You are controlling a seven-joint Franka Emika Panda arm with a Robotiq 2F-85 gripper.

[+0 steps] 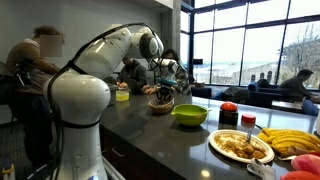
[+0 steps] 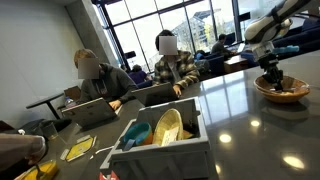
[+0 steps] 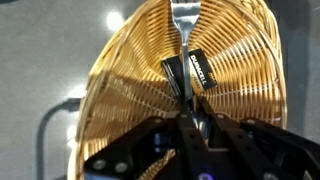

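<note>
1. In the wrist view the claw [image 3: 188, 72] is closing on a fork [image 3: 183, 18]. Its two dark fingers are still a little apart around the thin handle.
2. The fork runs straight away from the claw, and its metal head lies near the far rim of a wicker basket [image 3: 130, 90].
3. The fork is over the inside of the basket. Whether its head rests on the weave or hangs just above it cannot be told.
4. The basket is shallow and round, with ribs fanning out from its middle, and it sits on a dark, glossy counter [image 3: 40, 60].
5. In both exterior views the white arm [image 1: 100, 50] reaches out over the counter [image 1: 150, 130], and the claw [image 1: 163, 92] points down into the basket [image 1: 160, 104].
6. In an exterior view the claw [image 2: 270, 78] stands right over the basket [image 2: 282, 90], near the far end of the counter [image 2: 230, 120].
7. The fork is too small to make out in either exterior view.
8. A green bowl [image 1: 189, 114] sits just beside the basket, nearer the camera.
9. Further along the counter are a plate [image 1: 240, 146] of food and a bunch of bananas [image 1: 290, 140].
10. A grey bin [image 2: 160, 140] holding yellow things stands well apart from the basket, at the near end of the counter.
11. Two people [image 2: 95, 75] sit behind the counter at laptops [image 2: 95, 110].
</note>
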